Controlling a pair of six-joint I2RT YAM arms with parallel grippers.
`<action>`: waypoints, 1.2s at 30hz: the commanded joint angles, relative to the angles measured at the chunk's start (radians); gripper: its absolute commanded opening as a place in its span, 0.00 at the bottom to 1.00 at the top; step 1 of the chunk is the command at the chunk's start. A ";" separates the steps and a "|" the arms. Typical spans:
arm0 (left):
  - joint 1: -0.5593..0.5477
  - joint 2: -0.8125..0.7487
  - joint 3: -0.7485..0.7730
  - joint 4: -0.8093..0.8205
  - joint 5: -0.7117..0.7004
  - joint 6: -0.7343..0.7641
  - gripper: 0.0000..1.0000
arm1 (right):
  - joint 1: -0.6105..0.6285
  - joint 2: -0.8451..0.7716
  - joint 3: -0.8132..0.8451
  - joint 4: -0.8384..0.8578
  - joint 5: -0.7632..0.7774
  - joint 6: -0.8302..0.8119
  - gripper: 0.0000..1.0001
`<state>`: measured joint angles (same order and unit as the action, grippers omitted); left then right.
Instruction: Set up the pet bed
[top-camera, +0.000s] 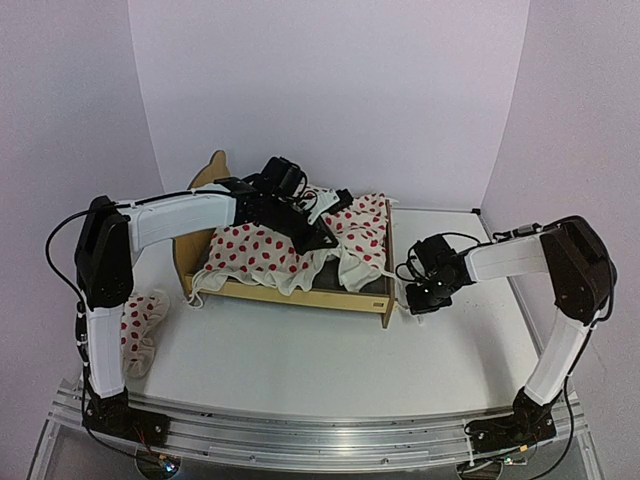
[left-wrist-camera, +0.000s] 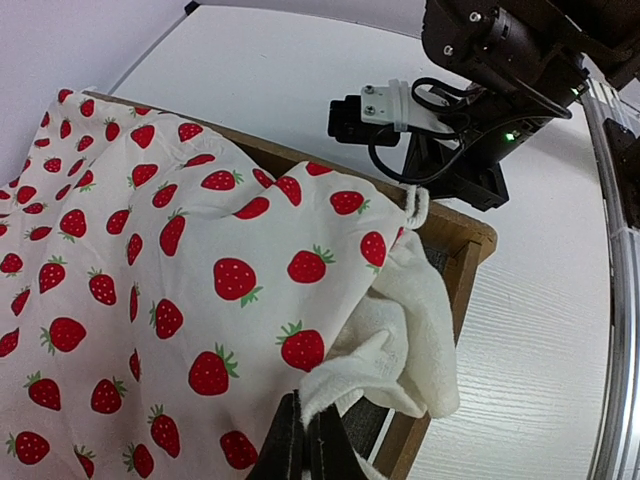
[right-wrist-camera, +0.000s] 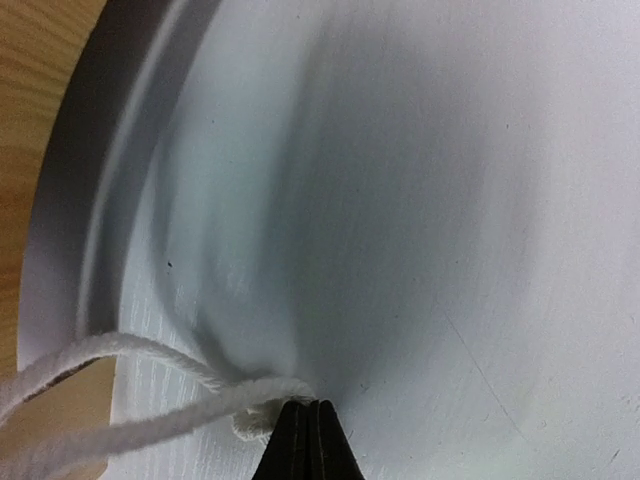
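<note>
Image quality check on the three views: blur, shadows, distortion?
Right wrist view: soft focus, broad grey shadow across the white tabletop, light plywood bed frame blurred at left; thin white cord at the right hand readable. Left wrist view: sharp strawberry-print cream cloth, wide-angle bending at the right edge. Top external view: even light, soft shadows.

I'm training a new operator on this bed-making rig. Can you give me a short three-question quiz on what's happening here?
1. What does the right gripper pinch? A) white cord B) headboard C) mattress
2. True or false: the left gripper is open, clear of the strawberry cloth.
3. Fill in: the pillow lies on the ___, outside the pet bed.
Key: 1 A. 2 false, it is shut on a cloth fold. 3 table.
</note>
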<state>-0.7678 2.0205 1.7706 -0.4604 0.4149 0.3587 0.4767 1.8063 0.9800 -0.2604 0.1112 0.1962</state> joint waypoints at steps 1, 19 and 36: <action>0.028 -0.077 0.026 -0.003 -0.006 -0.012 0.00 | 0.003 -0.134 0.008 -0.096 0.049 0.015 0.00; 0.067 -0.138 -0.038 0.040 0.016 0.025 0.00 | 0.040 -0.668 0.031 -0.290 -0.245 0.036 0.00; 0.078 -0.156 -0.090 0.083 0.024 0.055 0.00 | 0.226 -0.521 -0.218 -0.224 -0.425 0.334 0.11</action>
<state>-0.6999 1.9357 1.6946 -0.4198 0.4263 0.3919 0.7027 1.2513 0.8157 -0.4595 -0.4227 0.4435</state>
